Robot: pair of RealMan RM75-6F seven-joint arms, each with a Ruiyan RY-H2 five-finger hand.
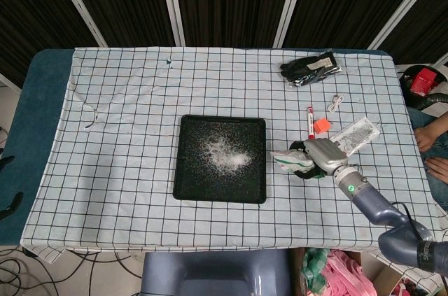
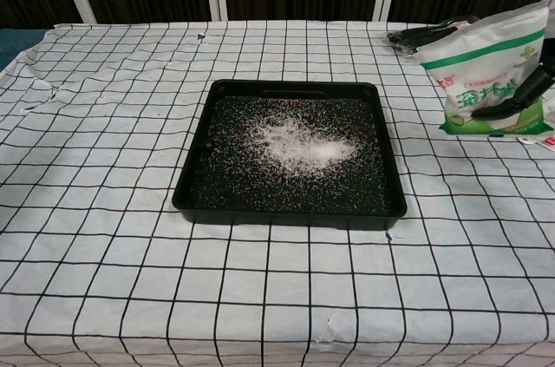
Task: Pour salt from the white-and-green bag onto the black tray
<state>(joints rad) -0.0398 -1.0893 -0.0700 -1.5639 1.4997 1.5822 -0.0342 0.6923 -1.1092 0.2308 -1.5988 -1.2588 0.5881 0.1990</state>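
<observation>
The right hand held the white-and-green bag with its fingers clamped around it, to the right of the black tray, which lay on the worktop with salt in its middle.

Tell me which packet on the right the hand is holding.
The white-and-green bag, gripped by the right hand beside the black tray; the clear packet lies untouched.

A square black tray lies flat, a white patch of salt scattered across its middle; right of the tray, apart from it, the white-and-green bag is tilted, lifted off the cloth
</observation>
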